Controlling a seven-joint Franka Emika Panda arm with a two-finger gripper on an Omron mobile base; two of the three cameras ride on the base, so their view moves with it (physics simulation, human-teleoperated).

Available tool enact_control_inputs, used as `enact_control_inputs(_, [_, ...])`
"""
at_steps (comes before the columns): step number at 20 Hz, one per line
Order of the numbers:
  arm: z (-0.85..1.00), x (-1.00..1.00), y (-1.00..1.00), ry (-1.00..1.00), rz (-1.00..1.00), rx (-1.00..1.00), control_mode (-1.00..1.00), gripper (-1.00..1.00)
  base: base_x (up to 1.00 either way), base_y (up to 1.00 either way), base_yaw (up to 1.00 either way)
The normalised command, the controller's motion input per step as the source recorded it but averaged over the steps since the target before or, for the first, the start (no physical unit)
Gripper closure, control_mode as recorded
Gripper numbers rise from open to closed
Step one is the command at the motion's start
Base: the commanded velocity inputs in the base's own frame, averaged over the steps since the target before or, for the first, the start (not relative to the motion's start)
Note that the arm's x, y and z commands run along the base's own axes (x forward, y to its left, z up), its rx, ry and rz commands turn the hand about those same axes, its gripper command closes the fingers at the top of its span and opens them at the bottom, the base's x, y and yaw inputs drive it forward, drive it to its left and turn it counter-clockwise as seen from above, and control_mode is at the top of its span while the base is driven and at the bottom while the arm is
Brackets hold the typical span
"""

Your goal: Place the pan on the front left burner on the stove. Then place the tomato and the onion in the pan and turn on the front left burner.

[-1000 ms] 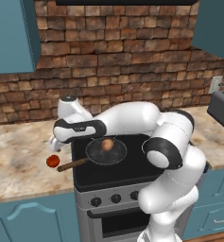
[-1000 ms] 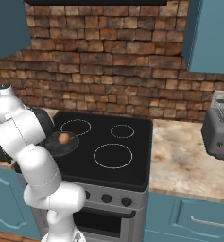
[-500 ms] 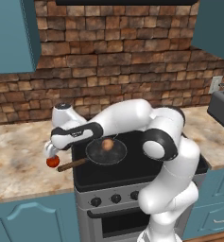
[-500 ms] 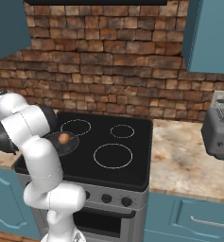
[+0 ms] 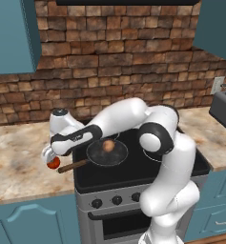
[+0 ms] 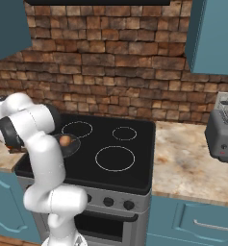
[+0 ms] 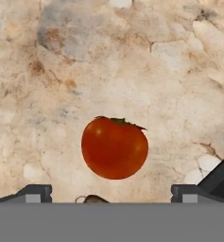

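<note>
The dark pan [image 5: 115,156] sits at the front left of the stove [image 5: 181,167], covering the front left burner. Its brown handle [image 5: 72,166] sticks out over the counter. The tan onion [image 5: 108,146] lies in the pan, and both appear again in the right base view as the onion [image 6: 65,140] and the pan [image 6: 73,146]. The red tomato [image 5: 53,163] rests on the counter left of the stove, by the handle's end. My gripper [image 5: 48,155] hangs open just above it. In the hand view the tomato [image 7: 114,147] lies centred between the wide-apart fingertips [image 7: 35,192], untouched.
The marbled counter [image 5: 19,162] runs left of the stove, with a brick wall behind. A grey toaster [image 6: 223,136] stands on the right counter. Black knobs [image 5: 117,200] line the stove front. Three more white rings [image 6: 115,158] mark the glass.
The arm has swung left from the stove's edge and lowered, bringing the open gripper over the tomato. Pan and onion have not moved.
</note>
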Motion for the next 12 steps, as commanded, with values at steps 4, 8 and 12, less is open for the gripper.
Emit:
enact_control_inputs(4, [-0.07,0.26,0.00,0.00,0.00,0.00,-1.00,-1.00,0.00,0.00,0.00])
enact_control_inputs(8, [-0.19,0.03,0.00,0.01,0.00,0.00,-1.00,-1.00,0.00,0.00,0.00])
enact_control_inputs(12, [-0.27,0.00,0.00,0.02,0.00,0.00,-1.00,-1.00,0.00,0.00,0.00])
